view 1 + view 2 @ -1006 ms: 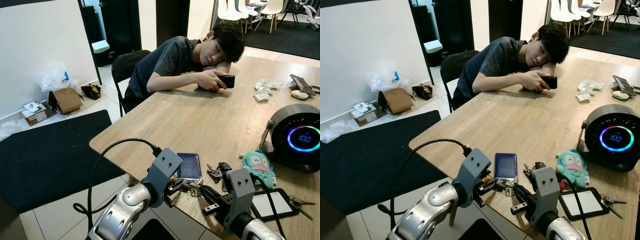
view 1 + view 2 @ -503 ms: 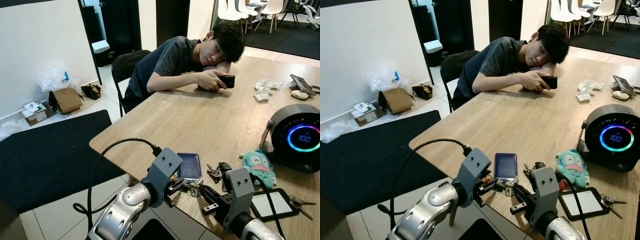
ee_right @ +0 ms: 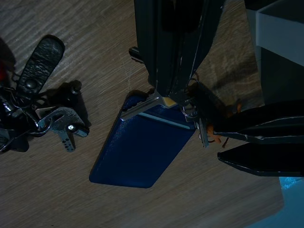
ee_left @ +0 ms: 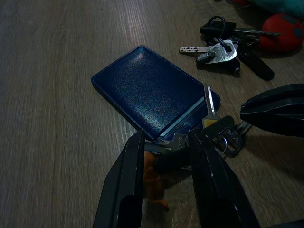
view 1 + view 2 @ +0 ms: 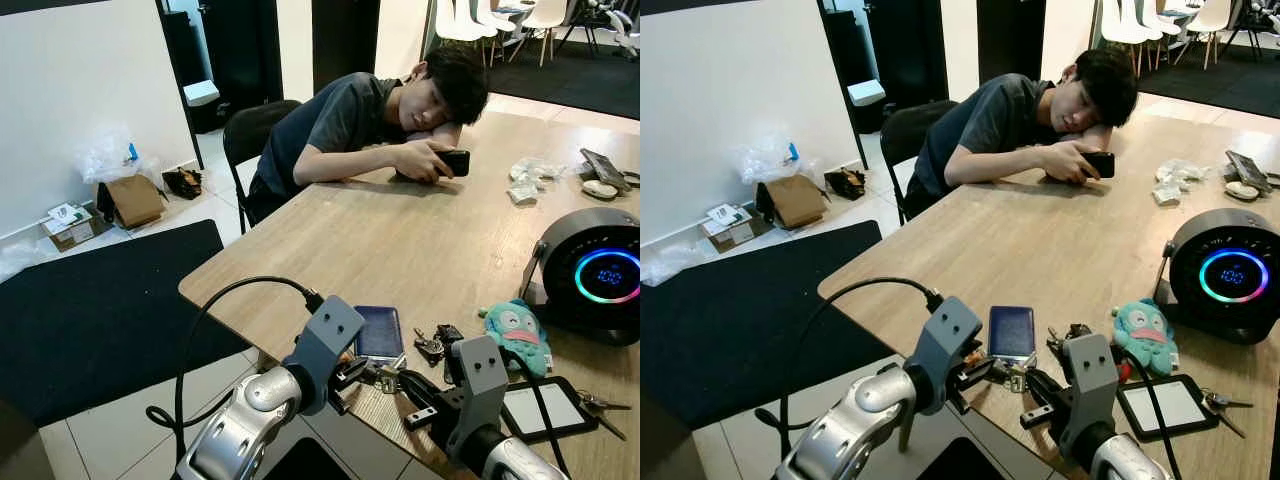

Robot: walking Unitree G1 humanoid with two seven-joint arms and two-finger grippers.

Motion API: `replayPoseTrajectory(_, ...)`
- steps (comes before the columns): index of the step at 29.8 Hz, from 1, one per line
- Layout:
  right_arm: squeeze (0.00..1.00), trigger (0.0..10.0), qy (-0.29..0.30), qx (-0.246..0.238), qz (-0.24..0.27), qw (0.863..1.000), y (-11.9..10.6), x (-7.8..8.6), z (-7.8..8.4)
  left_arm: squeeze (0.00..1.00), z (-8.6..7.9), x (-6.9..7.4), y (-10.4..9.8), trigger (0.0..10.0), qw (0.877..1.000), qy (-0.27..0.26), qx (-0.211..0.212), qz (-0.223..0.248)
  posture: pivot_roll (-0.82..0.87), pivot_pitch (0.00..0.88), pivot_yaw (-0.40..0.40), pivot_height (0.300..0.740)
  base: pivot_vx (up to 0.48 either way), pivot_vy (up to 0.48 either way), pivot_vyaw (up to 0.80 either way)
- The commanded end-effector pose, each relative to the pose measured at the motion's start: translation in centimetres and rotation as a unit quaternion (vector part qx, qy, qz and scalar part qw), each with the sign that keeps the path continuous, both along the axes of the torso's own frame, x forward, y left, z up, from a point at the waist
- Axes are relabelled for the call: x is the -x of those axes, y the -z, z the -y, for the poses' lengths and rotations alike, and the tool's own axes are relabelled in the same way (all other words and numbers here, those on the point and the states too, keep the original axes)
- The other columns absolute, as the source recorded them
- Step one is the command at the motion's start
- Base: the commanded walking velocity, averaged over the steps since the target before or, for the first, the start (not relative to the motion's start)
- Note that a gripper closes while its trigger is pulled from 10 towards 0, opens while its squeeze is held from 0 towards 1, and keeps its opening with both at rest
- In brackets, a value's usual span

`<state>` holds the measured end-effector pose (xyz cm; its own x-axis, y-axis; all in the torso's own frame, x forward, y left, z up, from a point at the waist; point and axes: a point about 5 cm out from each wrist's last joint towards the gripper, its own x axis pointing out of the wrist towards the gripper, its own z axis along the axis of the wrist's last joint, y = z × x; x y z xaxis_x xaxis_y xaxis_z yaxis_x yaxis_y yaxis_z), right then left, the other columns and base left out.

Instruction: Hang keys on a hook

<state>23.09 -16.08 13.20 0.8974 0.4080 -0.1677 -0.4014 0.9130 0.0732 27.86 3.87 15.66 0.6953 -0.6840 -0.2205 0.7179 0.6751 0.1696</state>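
Left tool (image 4: 164, 183): low at the table's near edge; its two black fingers stand narrowly apart around the dark head of the keys (image 4: 216, 129), though contact cannot be told.
Right tool (image 3: 178, 52): just beside the left tool, over the same keys; whether its fingers grip them cannot be told.
Keys: just above the table, at the near corner of the wallet (image 5: 381, 334), between the two tools; silver blades, a ring, a small orange tag.
Wallet: flat dark blue rectangle with rounded corners and a fine grainy sheen.
Second bunch (image 5: 436, 342): metal keys and a black fob, just right of the wallet, apart from both tools.
Table (image 5: 400, 240): pale wood with straight grain.
Plush (image 5: 517, 330): soft teal toy, right of the second bunch.
Tablet (image 5: 540, 408): flat, black-framed, near the plush.
Speaker (image 5: 597, 272): round, black, with a glowing ring.
Person (image 5: 380, 115): leaning on the far side of the table, holding a phone (image 5: 455, 162).
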Motion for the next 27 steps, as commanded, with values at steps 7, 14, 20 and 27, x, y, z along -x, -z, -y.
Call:
replayPoseTrajectory(7,0.00,10.0,-0.005,-0.001,-0.002,1.000,0.2,0.0,-0.2,0.00,-0.3,0.1,0.2,10.0,1.000,-0.003,-0.002,-0.004,-0.01,0.162,0.090,0.740,0.000,0.000,0.00)
replayPoseTrajectory(14,0.00,10.0,-0.006,-0.001,-0.001,1.000,0.2,0.0,-0.3,0.00,-0.3,0.1,0.2,10.0,1.000,-0.003,-0.003,-0.003,-0.01,0.158,0.089,0.740,0.000,0.000,0.00)
replayPoseTrajectory(20,0.00,10.0,-0.007,-0.001,0.001,1.000,0.2,-0.2,-0.4,0.00,-0.4,0.0,0.1,10.0,1.000,0.001,-0.012,0.005,-0.01,0.154,0.092,0.740,0.000,0.000,0.00)
replayPoseTrajectory(27,0.00,10.0,-0.007,0.000,0.000,1.000,0.3,-0.3,-0.2,0.00,-2.4,-1.2,-1.0,10.0,0.999,0.010,-0.042,0.033,-0.01,0.144,0.089,0.740,0.000,0.000,0.00)
